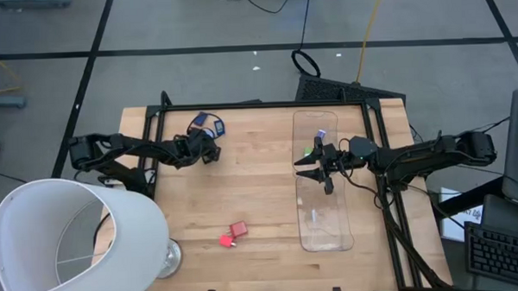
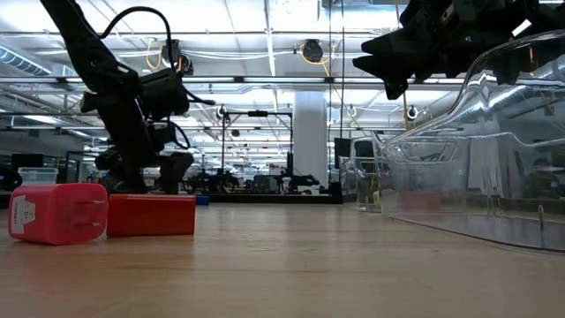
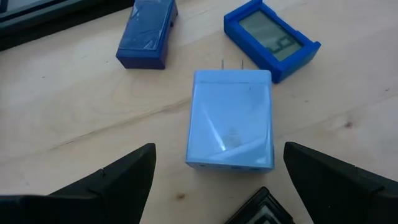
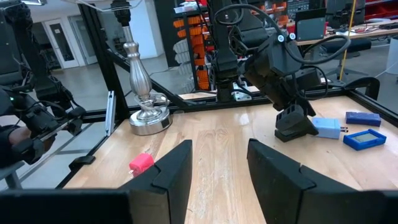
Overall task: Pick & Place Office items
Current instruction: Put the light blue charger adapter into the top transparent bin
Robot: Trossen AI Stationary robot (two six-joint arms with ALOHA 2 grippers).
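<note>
My left gripper [image 3: 214, 186] is open at the table's far left, low over a light blue plug-in charger [image 3: 230, 121] that lies flat on the wood. Its fingers stand on either side of the charger, apart from it. Just past the charger lie a dark blue block [image 3: 148, 34] and a blue piece with a small display [image 3: 272, 37]. Two red pieces [image 1: 233, 234] rest near the table's front. My right gripper [image 1: 316, 165] is open and empty, raised above the clear tray [image 1: 324, 221]. A small green piece [image 1: 308, 151] lies in the tray's far part.
A big white lampshade [image 1: 68, 243] lies at the near left corner, with the silver lamp base [image 4: 146, 115] beside it. The long clear tray takes up the table's right side. Bare wood lies between the red pieces and the blue ones.
</note>
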